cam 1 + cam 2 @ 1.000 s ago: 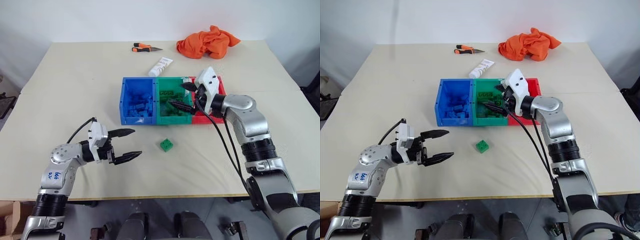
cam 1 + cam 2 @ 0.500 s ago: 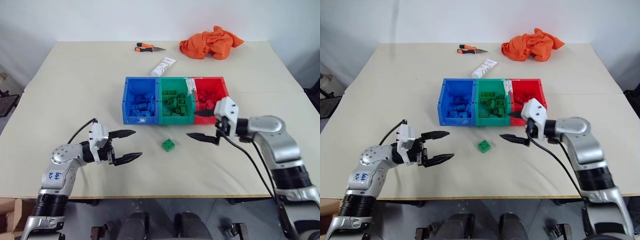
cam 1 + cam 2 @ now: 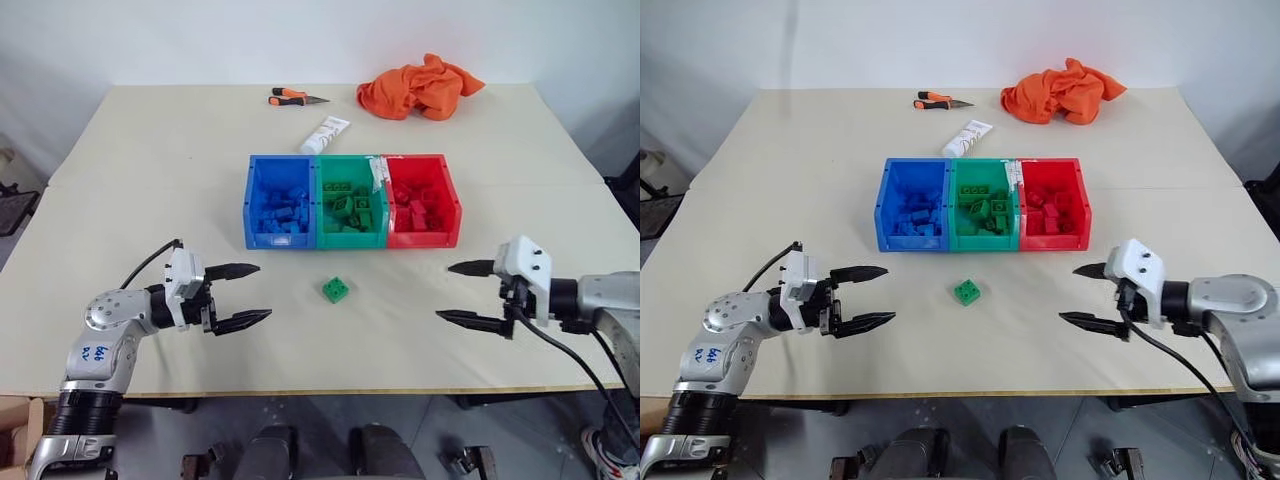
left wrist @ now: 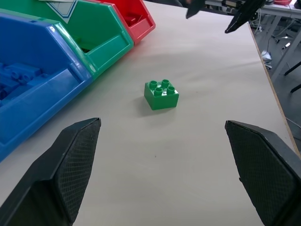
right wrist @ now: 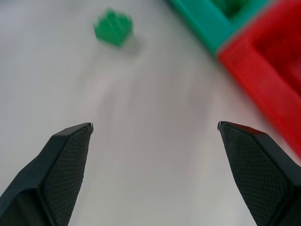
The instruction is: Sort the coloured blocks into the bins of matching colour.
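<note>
One green block (image 3: 336, 289) lies alone on the table in front of the green bin (image 3: 349, 203). The three joined bins hold several blocks each: blue (image 3: 279, 202), green, red (image 3: 423, 200). My left gripper (image 3: 243, 295) hovers open to the left of the loose block, pointing toward it, with nothing between its fingers. My right gripper (image 3: 462, 294) is open and empty to the right of the block, in front of the red bin. The left wrist view shows the green block (image 4: 161, 94) ahead and the right gripper (image 4: 221, 14) far beyond it.
An orange cloth (image 3: 417, 85) lies at the table's far right. An orange-handled tool (image 3: 293, 97) and a white tube (image 3: 323, 133) lie behind the bins. The table's front edge (image 3: 330, 390) runs just below both grippers.
My right gripper pulled back from over the green and red bins, down and to the right, to a spot near the table's front. The left gripper stayed almost still.
</note>
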Controlling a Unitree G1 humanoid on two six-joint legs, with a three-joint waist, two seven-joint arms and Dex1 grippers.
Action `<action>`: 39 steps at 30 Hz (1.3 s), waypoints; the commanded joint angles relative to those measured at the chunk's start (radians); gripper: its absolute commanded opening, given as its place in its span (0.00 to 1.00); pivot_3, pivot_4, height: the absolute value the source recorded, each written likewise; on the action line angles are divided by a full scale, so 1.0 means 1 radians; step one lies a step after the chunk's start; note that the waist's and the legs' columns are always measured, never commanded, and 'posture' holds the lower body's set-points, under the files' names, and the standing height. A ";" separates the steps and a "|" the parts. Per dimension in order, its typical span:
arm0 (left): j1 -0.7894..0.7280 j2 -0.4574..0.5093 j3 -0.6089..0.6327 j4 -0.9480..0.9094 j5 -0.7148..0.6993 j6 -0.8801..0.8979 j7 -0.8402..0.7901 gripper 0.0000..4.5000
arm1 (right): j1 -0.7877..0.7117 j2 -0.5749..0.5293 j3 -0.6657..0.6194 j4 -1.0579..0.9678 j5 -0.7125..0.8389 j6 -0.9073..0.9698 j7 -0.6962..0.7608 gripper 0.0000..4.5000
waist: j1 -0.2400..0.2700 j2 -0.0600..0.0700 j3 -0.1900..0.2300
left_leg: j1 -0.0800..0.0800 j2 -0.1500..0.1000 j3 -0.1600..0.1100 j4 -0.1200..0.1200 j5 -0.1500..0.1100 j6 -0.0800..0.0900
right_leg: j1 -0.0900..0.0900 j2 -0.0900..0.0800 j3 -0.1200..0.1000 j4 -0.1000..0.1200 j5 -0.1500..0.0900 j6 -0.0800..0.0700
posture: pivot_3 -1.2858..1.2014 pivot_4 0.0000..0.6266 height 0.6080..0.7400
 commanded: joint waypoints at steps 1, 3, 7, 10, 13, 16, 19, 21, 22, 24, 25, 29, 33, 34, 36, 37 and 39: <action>0.002 0.007 0.011 -0.034 -0.013 -0.009 -0.003 1.00 | -0.057 0.057 0.107 -0.007 -0.029 0.003 -0.023 0.99 | 0.003 0.000 0.000 | 0.000 0.000 0.000 0.000 0.000 0.000 | 0.000 0.000 0.000 0.000 0.000 0.000 | 0.52 0.24 1.00; 0.008 0.006 0.009 -0.045 -0.013 -0.008 -0.001 1.00 | -0.103 0.112 0.179 0.019 -0.056 -0.020 -0.023 0.99 | 0.005 0.000 0.000 | 0.000 0.000 -0.001 -0.001 0.000 0.000 | -0.001 0.000 0.000 -0.001 0.000 0.000 | 0.52 0.24 1.00; 0.029 0.011 0.017 -0.076 -0.020 -0.002 0.005 1.00 | -0.207 0.228 0.289 0.132 -0.110 -0.084 -0.021 0.99 | 0.003 0.000 0.000 | -0.001 -0.001 -0.001 -0.001 0.000 0.000 | -0.001 0.000 0.000 -0.001 0.000 0.000 | 0.52 0.24 1.00; 0.059 0.020 0.035 -0.105 -0.026 0.002 0.014 1.00 | -0.279 0.302 0.346 0.242 -0.154 -0.150 -0.007 0.99 | 0.002 0.000 0.000 | -0.001 -0.001 -0.001 -0.001 0.000 0.000 | -0.001 0.000 -0.001 -0.001 0.000 0.000 | 0.52 0.24 1.00; 0.100 0.027 0.057 -0.142 -0.033 0.010 0.032 1.00 | -0.337 0.366 0.380 0.345 -0.180 -0.204 0.009 0.99 | -0.005 0.000 0.000 | -0.001 -0.001 -0.001 -0.001 0.000 0.000 | -0.002 0.000 -0.001 0.001 0.000 0.000 | 0.52 0.24 1.00; 0.122 0.024 0.060 -0.163 -0.032 0.015 0.046 1.00 | -0.364 0.407 0.388 0.422 -0.200 -0.240 0.013 0.99 | -0.005 0.000 0.000 | -0.001 -0.001 -0.001 0.000 0.000 0.000 | -0.003 0.000 -0.001 0.004 0.000 0.000 | 0.52 0.24 1.00; 0.139 0.020 0.060 -0.182 -0.035 0.019 0.059 1.00 | -0.383 0.439 0.395 0.491 -0.231 -0.269 -0.003 0.91 | -0.006 0.000 0.000 | -0.001 -0.001 -0.002 0.000 0.000 0.000 | -0.003 0.000 -0.001 0.005 0.000 0.000 | 0.52 0.24 1.00; 0.144 0.019 0.061 -0.189 -0.037 0.021 0.066 1.00 | -0.384 0.445 0.392 0.503 -0.230 -0.265 0.004 0.78 | -0.006 0.000 0.000 | -0.001 -0.001 -0.002 0.000 0.000 0.000 | -0.003 0.000 -0.001 0.005 0.000 0.000 | 0.52 0.24 1.00; 0.146 0.018 0.061 -0.191 -0.037 0.022 0.069 1.00 | -0.382 0.446 0.386 0.501 -0.227 -0.262 0.005 0.71 | -0.006 0.000 0.000 | -0.001 -0.001 -0.002 0.000 0.000 0.000 | -0.003 0.000 -0.001 0.005 0.000 0.000 | 0.52 0.24 1.00; 0.150 0.018 0.063 -0.193 -0.039 0.023 0.071 1.00 | -0.376 0.440 0.378 0.494 -0.225 -0.263 0.009 0.56 | -0.007 0.000 0.000 | -0.001 -0.001 -0.002 0.000 0.000 0.000 | -0.003 0.000 -0.001 0.005 0.000 0.000 | 0.52 0.24 1.00; 0.151 0.018 0.062 -0.193 -0.039 0.022 0.072 1.00 | -0.374 0.435 0.375 0.493 -0.226 -0.264 0.010 0.49 | -0.009 0.000 0.000 | -0.001 -0.001 -0.002 0.000 0.000 0.000 | -0.003 0.000 -0.001 0.005 0.000 0.000 | 0.52 0.24 1.00; 0.139 0.014 0.054 -0.183 -0.036 0.020 0.075 1.00 | -0.363 0.418 0.356 0.477 -0.219 -0.268 0.011 0.47 | -0.017 0.000 0.000 | -0.001 -0.001 -0.002 0.000 0.000 0.000 | -0.003 0.000 -0.001 0.005 0.000 0.000 | 0.52 0.24 1.00; 0.121 0.009 0.045 -0.170 -0.032 0.021 0.074 1.00 | -0.409 0.431 0.275 0.394 -0.153 -0.198 -0.027 0.47 | -0.019 0.000 0.000 | -0.001 -0.001 -0.001 0.000 0.000 0.000 | -0.003 0.000 -0.001 0.005 0.000 0.000 | 0.52 0.24 1.00; 0.116 0.009 0.044 -0.167 -0.033 0.022 0.073 1.00 | -0.433 0.440 0.247 0.381 -0.130 -0.172 -0.045 0.47 | -0.021 0.000 0.000 | -0.001 -0.001 -0.002 0.000 0.000 0.000 | -0.004 0.000 -0.001 0.006 0.000 0.000 | 0.52 0.24 1.00; 0.108 0.009 0.041 -0.158 -0.032 0.022 0.067 1.00 | -0.500 0.452 0.198 0.407 -0.114 -0.146 -0.092 0.47 | -0.025 0.000 0.000 | -0.001 -0.001 -0.001 0.000 0.000 -0.001 | -0.004 0.000 0.000 0.006 0.000 0.000 | 0.52 0.24 1.00; 0.104 0.009 0.038 -0.154 -0.031 0.021 0.066 1.00 | -0.527 0.451 0.187 0.429 -0.118 -0.141 -0.105 0.47 | -0.025 0.000 0.000 | -0.001 -0.001 -0.001 0.000 0.000 -0.001 | -0.004 0.000 0.000 0.007 0.000 0.000 | 0.52 0.24 1.00; 0.092 0.007 0.033 -0.142 -0.029 0.020 0.063 1.00 | -0.589 0.449 0.177 0.505 -0.144 -0.165 -0.127 0.47 | -0.022 0.000 0.000 | 0.000 -0.001 -0.001 0.000 0.001 -0.002 | -0.005 0.000 -0.001 0.008 0.000 0.000 | 0.52 0.24 1.00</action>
